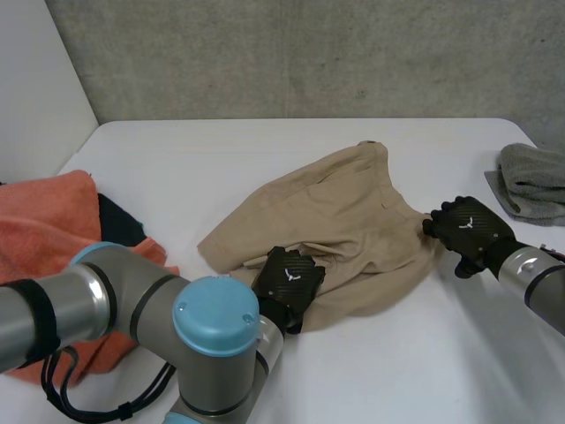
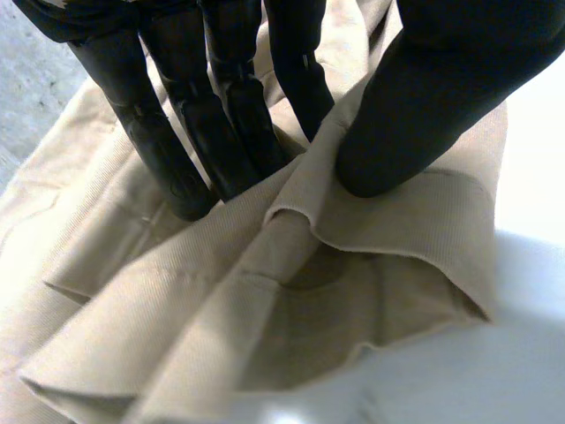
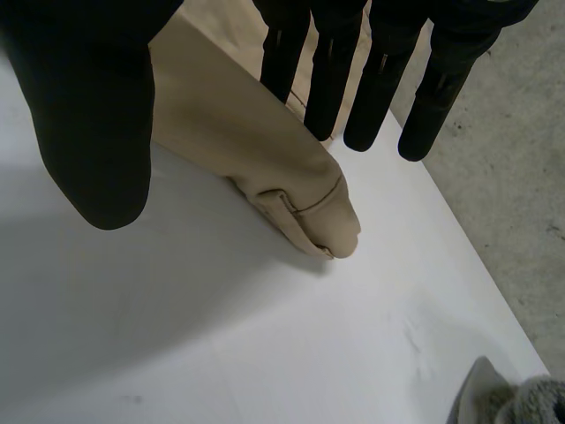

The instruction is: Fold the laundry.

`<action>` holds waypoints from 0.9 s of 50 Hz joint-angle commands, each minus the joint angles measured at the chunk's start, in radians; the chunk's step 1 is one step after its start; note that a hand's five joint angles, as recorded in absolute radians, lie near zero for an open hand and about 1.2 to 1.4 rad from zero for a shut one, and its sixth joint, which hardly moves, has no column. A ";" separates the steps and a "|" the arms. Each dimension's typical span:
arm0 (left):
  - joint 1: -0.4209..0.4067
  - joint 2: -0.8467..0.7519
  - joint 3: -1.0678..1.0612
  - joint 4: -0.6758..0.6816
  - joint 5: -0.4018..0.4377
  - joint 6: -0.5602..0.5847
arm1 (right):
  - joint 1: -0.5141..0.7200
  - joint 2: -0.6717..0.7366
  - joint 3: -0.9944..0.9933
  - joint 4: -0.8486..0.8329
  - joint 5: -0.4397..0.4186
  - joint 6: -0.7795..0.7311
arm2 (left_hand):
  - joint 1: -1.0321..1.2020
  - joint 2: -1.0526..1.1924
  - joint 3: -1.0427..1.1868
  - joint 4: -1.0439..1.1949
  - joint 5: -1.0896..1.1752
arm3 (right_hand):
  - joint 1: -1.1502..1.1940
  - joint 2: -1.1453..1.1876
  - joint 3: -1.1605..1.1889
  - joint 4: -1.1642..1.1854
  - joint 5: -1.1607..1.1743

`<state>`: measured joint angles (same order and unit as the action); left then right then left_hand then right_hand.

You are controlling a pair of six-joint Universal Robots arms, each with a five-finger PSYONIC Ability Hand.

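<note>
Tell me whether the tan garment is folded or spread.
Rumpled, not folded: the tan garment lies bunched, with loose pleats at the left hand.

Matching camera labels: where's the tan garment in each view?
Head view: tan garment mid-table, between left hand and right hand.
Left wrist view: its folds pinched between left hand's fingers and thumb.
Right wrist view: its corner between right hand's thumb and straight fingers.
Shared landmark: white table.
</note>
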<state>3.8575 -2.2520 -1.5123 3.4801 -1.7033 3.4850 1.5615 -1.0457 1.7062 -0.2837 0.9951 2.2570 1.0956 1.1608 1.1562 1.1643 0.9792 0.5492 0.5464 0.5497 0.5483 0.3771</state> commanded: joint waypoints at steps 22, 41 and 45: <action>0.072 0.526 -0.071 -0.036 -0.016 -0.034 | 0.104 -0.258 -0.347 0.178 0.197 0.204 | 0.301 0.235 0.240 0.232 0.243 | 0.847 0.850 0.847 0.848 0.845; 0.229 0.138 0.070 -0.039 -0.013 -0.035 | 0.284 0.251 -0.634 0.192 0.215 0.200 | -0.146 -0.212 -0.207 -0.215 -0.205 | -0.283 -0.280 -0.284 -0.282 -0.285; 0.226 0.141 0.072 -0.042 -0.013 -0.023 | 0.293 0.210 -0.628 0.185 0.284 0.213 | -0.632 -0.698 -0.693 -0.701 -0.691 | -0.375 -0.372 -0.375 -0.374 -0.377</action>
<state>4.0748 -2.0843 -1.4682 3.4438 -1.7152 3.4532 1.8481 -0.8203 1.0827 -0.0858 1.2107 2.4579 0.5919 0.6328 0.6394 0.6488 0.4754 0.3101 0.3146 0.3270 0.3304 0.1588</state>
